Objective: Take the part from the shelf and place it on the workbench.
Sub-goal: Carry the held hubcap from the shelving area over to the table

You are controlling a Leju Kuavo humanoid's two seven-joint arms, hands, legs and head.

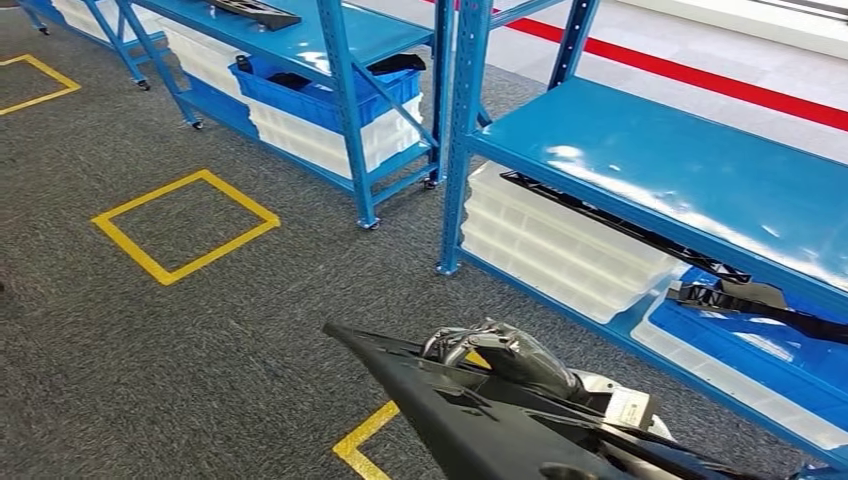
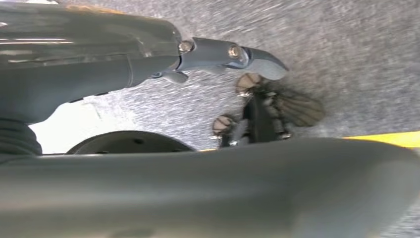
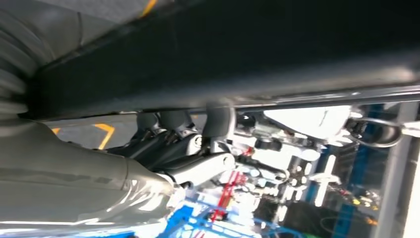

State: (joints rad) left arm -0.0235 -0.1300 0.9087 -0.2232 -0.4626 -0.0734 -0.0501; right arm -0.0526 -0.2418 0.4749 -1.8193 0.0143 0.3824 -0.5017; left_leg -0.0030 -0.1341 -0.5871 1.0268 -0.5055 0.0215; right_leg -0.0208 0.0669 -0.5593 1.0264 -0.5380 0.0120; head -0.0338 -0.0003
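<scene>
Head view: no readable writing. Grey carpet (image 1: 230, 330), yellow taped squares, one whole (image 1: 185, 225); red stripe (image 1: 700, 75) far right. Two blue shelf racks: left one (image 1: 330, 40) with blue bin (image 1: 325, 95), right one (image 1: 680, 170) over white trays (image 1: 560, 245). Long black part (image 1: 460, 420) near, bottom centre, gripped by right hand (image 1: 505, 355), fingers wrapped over its edge.

Left wrist view: left hand (image 2: 223, 54) over carpet, fingers extended, holding nothing.

Right wrist view: part across frame, fingers (image 3: 218, 121) curled round it.
</scene>
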